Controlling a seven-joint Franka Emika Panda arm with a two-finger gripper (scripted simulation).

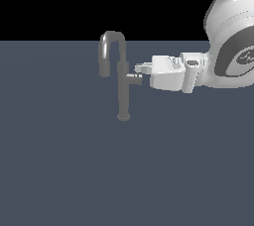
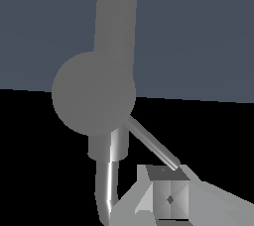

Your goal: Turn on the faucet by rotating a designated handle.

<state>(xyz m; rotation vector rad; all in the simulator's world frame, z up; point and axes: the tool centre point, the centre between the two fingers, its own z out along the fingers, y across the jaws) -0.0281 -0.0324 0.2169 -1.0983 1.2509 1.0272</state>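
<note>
The grey faucet (image 1: 122, 96) stands upright on the floor, and its gooseneck spout (image 1: 110, 39) curves over toward the exterior view's left. The handle (image 1: 133, 79) is a short stub sticking out toward the exterior view's right. My gripper (image 1: 140, 70) reaches in level from the right, with its tips at the stub's end. In the wrist view I look end-on at the handle's round stub (image 2: 94, 93), with the faucet column (image 2: 116, 17) behind it. The thin lever pin (image 2: 151, 143) slants from the stub to my fingertip (image 2: 168, 197) and touches it. My gripper (image 2: 151, 190) shows no gap between its fingers and holds nothing.
The flat blue-grey floor (image 1: 59, 170) lies all around the faucet. My white arm (image 1: 233, 46) fills the upper right of the exterior view. Nothing else shows.
</note>
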